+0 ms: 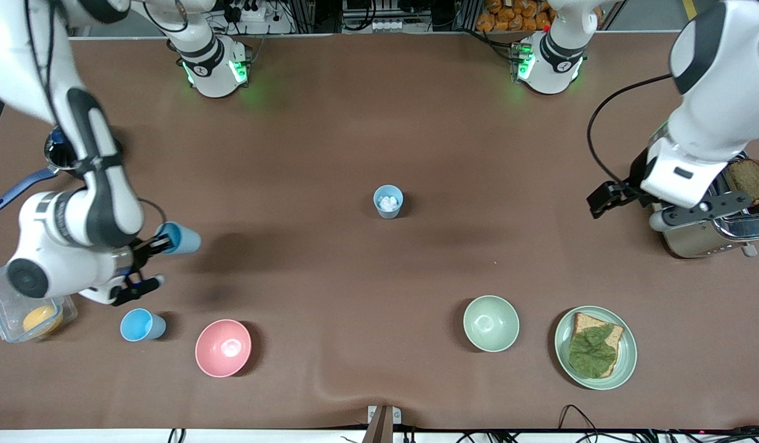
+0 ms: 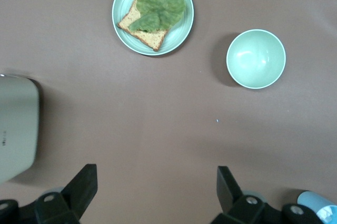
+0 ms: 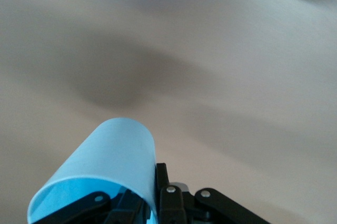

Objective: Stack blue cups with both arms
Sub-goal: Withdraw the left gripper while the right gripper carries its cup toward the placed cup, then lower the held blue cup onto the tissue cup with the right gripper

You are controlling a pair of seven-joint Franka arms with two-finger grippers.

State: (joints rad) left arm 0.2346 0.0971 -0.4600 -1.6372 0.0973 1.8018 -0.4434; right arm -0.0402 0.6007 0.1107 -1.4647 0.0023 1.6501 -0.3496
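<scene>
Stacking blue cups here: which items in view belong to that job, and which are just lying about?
Job: blue cup held tilted in the right gripper; blue cup beside the pink bowl; blue cup mid-table, something white inside.
Lying about: pink bowl, green bowl, plate of toast, toaster, clear container.

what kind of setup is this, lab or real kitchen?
Likely a robotics lab staged as a kitchen: two arms bolted along one brown table, power strips and cabling at its edge, and props like a toaster and a plate of bread with lettuce.
</scene>
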